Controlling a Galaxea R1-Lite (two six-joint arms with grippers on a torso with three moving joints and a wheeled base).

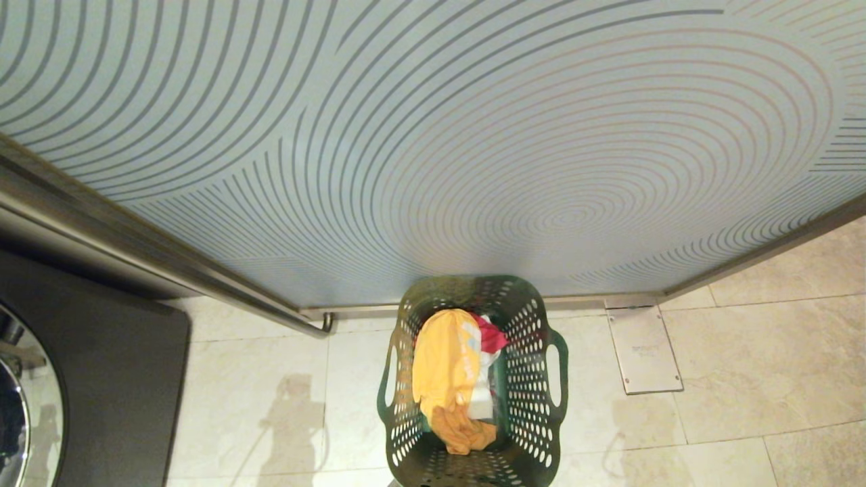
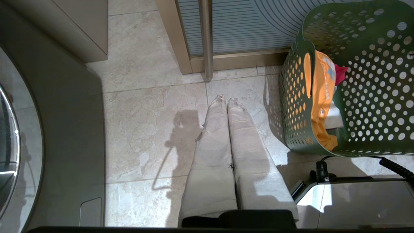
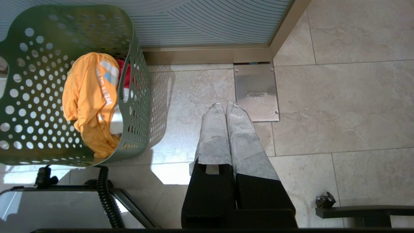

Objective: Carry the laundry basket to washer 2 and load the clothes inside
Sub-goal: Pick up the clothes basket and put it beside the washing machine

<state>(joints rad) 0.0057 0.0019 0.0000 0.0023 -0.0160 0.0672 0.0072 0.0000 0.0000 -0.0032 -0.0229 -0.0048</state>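
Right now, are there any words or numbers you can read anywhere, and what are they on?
None can be read for sure.
Yellow-orange shirt in the laundry basket: pale printed letters, too crumpled and blurred to read.
Metal floor plate: small stamped marking, too small to read.
Washer: no label in view.

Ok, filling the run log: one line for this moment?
stage: not picked up | laundry basket: on floor by glass door, clothes inside | left gripper: shut, empty | right gripper: shut, empty

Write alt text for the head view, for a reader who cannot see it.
A dark green laundry basket stands on a beige tiled floor holding the clothes, against a frosted glass door with curved lines. Part of a dark washer shows at the left edge.
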